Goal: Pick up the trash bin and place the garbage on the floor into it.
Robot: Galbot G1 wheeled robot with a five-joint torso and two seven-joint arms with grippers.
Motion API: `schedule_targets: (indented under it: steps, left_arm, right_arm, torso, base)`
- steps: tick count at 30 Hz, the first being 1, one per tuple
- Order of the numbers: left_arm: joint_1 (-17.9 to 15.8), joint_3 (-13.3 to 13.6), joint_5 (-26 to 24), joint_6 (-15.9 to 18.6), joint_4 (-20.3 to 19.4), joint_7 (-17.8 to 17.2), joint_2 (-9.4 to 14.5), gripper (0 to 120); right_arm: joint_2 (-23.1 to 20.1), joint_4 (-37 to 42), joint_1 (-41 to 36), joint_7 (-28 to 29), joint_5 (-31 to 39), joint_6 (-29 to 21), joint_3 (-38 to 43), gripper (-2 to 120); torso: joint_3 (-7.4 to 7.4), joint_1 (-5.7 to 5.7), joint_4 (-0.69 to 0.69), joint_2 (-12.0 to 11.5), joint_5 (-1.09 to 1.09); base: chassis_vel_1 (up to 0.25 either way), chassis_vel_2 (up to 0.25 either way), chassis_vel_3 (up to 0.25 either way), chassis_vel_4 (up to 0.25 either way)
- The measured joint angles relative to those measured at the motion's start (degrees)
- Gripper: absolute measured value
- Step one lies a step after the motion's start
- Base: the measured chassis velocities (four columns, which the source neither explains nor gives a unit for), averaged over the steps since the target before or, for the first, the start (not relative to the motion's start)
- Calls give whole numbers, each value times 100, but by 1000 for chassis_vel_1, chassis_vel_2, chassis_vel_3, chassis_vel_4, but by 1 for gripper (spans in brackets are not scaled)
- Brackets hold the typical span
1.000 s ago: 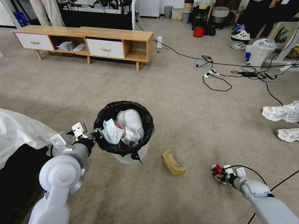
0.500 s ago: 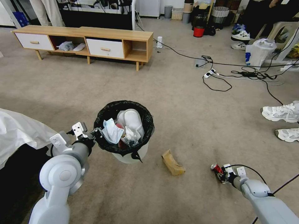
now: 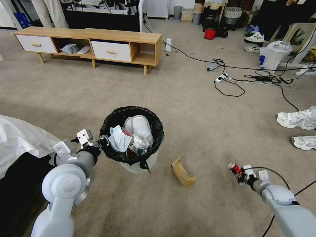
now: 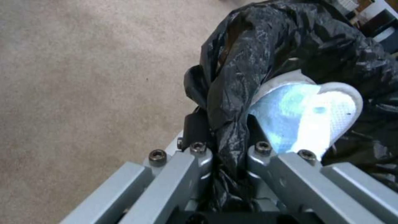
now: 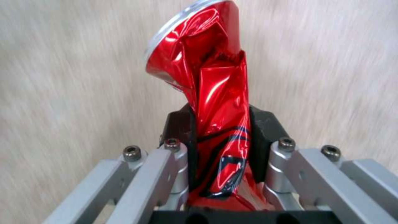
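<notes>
- Nearest us on the right, our right gripper (image 3: 242, 174) is clenched on the crushed red can (image 5: 209, 102), pads on both sides of its crumpled waist, holding it over the floor (image 3: 204, 125).
- The dented metal looks slick; we judge a quick swing could let the can twist or slide out.
- On the left, our left gripper (image 3: 100, 142) pinches the black bag liner (image 4: 265, 53) folded over the rim of the trash bin (image 3: 138, 164), which holds a pale blue face mask (image 3: 118, 140), white tissues and other litter.
- If the grip catches mostly liner, we think the bin could tilt or the bag pull loose.
- Between bin and can, the torn brown cardboard piece (image 3: 182, 172) lies on the carpet.
- Farther off, cables (image 3: 230, 92) trail near white sneakers (image 3: 296, 120).
</notes>
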Motion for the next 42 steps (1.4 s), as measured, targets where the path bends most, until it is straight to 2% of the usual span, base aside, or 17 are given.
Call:
schedule_targets:
  steps: [4,9,18,22,25,28,31,33,42]
  left_arm:
    - [6,14,-2,3,-18,-11,-1,4]
    - [56,32,-3,9,-55,-28,13,4]
    - [145,70,8,19,-123,-30,14,4]
    - [183,139,25,37,-136,-30,18,4]
    - [216,236,48,60,-138,-26,-2,4]
    - [218,264,55,64,-139,-26,-6,4]
    - [217,357,83,70,-116,-24,-26,4]
    - [213,408,114,72,-92,-23,-54,4]
    - [245,457,168,72,-100,-4,-74,4]
  right_arm:
    - [-89,426,-52,65,188,-23,146,22]
    - [-203,1389,-74,159,449,-104,415,22]
    - [-359,2539,25,239,708,-126,414,22]
    - [-451,2947,163,142,900,95,304,22]
    - [-543,3275,335,-99,1123,523,98,22]
    - [-587,3356,371,-176,1197,563,41,22]
    - [-716,3457,591,-490,1406,769,-301,22]
    - [-791,3413,883,-786,1525,1005,-713,22]
    - [-838,3348,1566,-1370,2132,1288,-1644,22]
  torso:
    - [0,0,1,0,0]
    - [0,0,-1,0,-1]
    - [0,0,-1,0,-1]
    - [0,0,-1,0,-1]
    - [0,0,0,0,1]
    - [0,0,0,0,0]
    - [0,0,-2,0,0]
    - [0,0,1,0,0]
    - [0,0,-2,0,-2]
  base:
    - [0,0,0,0]
    - [0,0,0,0]
    - [0,0,0,0]
    - [0,0,0,0]
    - [0,0,0,0]
    - [0,0,0,0]
    - [0,0,0,0]
    - [0,0,0,0]
    - [0,0,0,0]
